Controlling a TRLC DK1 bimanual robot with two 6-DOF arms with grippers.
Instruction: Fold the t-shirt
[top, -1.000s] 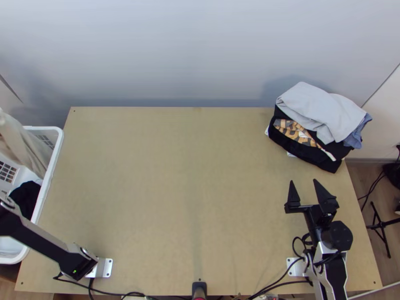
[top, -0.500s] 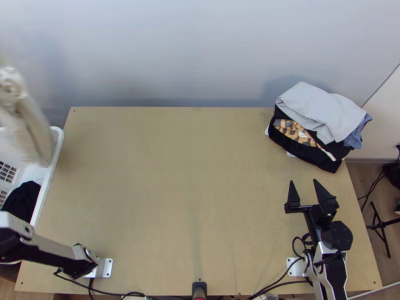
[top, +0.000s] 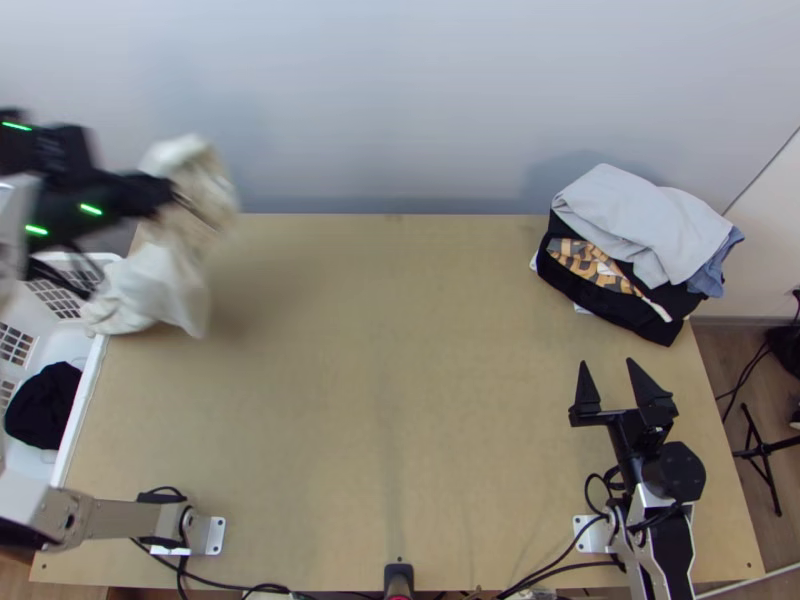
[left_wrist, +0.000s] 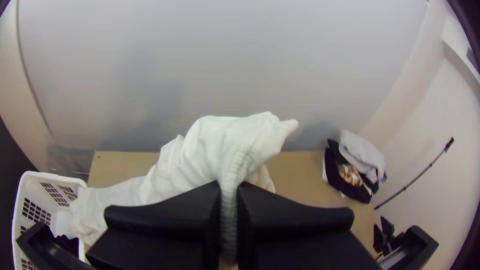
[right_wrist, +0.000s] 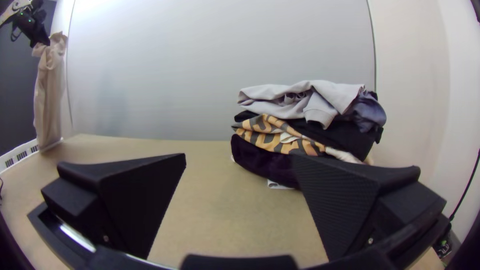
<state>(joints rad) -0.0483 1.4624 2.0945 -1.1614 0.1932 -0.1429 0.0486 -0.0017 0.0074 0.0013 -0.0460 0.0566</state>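
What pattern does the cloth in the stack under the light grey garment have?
The patterned cloth is orange with dark grey shapes, clearest in the right wrist view.

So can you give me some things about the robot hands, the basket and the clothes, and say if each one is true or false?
1. The left gripper is holding the cream cloth. True.
2. Both grippers are pinching cloth. False: the right gripper is open, with nothing between its fingers.
3. There is a black cloth in the white basket. True.
4. The cream cloth lies flat and spread out. False: it hangs crumpled from the left gripper.
5. A light grey piece is on top of the pile of clothes. True.
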